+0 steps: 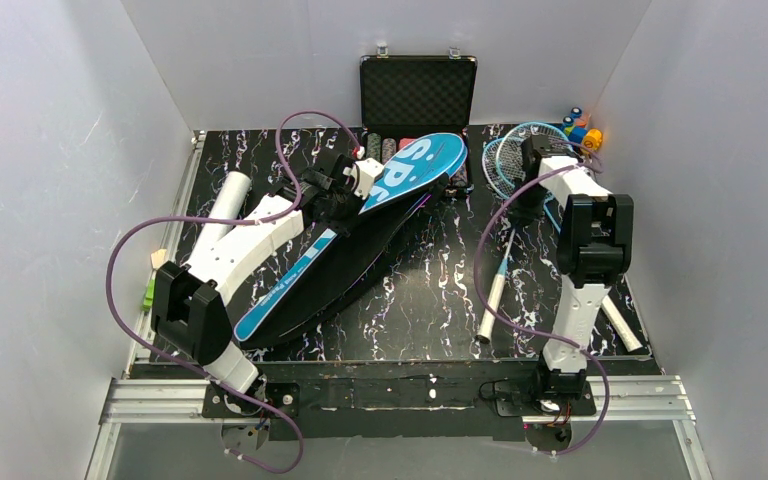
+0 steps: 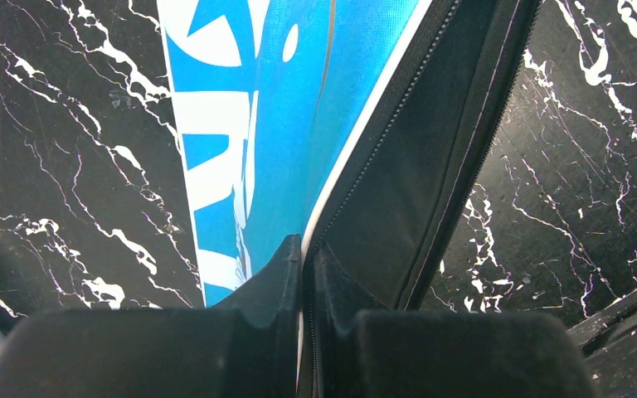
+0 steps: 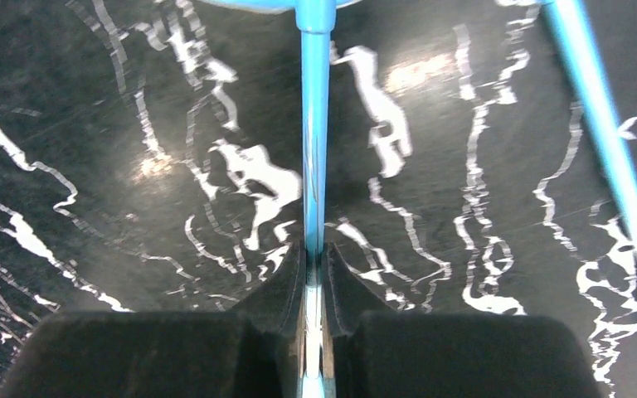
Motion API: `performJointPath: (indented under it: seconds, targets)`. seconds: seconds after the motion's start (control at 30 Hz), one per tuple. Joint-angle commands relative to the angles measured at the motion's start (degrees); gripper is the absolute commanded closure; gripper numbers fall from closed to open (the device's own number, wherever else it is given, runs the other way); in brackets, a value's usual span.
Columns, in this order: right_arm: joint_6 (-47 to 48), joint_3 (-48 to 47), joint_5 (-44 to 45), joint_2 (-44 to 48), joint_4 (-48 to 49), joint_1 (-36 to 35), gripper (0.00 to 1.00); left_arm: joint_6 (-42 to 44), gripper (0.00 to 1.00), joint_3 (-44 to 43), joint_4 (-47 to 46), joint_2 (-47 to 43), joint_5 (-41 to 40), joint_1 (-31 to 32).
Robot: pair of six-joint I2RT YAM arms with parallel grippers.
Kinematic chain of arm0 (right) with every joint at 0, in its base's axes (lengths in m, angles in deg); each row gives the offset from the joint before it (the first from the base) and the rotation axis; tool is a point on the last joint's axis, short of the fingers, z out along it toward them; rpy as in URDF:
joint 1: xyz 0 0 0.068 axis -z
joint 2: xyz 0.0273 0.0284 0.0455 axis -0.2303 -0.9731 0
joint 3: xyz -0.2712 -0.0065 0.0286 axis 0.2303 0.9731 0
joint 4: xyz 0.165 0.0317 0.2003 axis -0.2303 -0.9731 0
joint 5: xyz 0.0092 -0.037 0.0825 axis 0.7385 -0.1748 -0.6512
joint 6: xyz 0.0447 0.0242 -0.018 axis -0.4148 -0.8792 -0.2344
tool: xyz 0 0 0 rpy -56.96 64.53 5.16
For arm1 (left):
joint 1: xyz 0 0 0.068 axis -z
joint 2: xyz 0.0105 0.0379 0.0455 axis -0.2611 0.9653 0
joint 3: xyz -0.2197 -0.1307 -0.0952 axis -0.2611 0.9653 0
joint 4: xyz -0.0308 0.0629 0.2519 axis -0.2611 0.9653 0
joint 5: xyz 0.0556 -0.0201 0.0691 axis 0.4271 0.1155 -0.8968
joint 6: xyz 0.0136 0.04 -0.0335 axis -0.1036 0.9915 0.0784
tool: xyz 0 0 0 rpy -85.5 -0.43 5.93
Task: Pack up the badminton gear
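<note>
My left arm (image 1: 250, 235) and right arm (image 1: 578, 315) wear white shells with blocky black joint housings; a purple cable (image 1: 109, 268) loops off each. On the left gripper (image 2: 305, 249) the fingers (image 2: 269, 282) look matte black, possibly rubbery.

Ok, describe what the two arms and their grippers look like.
Both the left arm and right arm have white link shells with boxy black joint housings. A thin purple cable loops loosely alongside each. In the wrist views the left gripper and right gripper have matte black fingers, blocky at the base and tapering to wedge tips.
</note>
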Motion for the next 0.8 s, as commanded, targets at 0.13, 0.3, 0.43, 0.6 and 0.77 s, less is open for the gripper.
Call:
performJointPath:
  seconds: [0.13,0.3,0.43,0.6,0.77]
  targets:
    - [-4.66,6.54,-1.88,11.15,2.35,-7.46,0.99,-0.04,1.00,-1.20,-0.38,-3.13,-0.67,0.07]
    - [-7.70,18.19,-5.30,23.88,2.87,-9.75,0.99,-0.27,1.00,-1.61,-0.99,-0.57,0.26,0.05]
    - [-10.13,25.48,-12.10,35.13,1.70,-11.73,0.99,0.04,1.00,-2.60,-1.77,0.89,1.13,0.07]
    - [-14.40,32.08,-17.72,51.18,1.24,-20.43,0.99,0.83,1.00,0.73,-6.72,-1.36,2.45,0.03]
    - [-21.74,34.29,-16.71,59.68,-3.49,-32.96,0.99,-0.01,1.00,0.71,-7.22,-0.08,3.34,0.07]
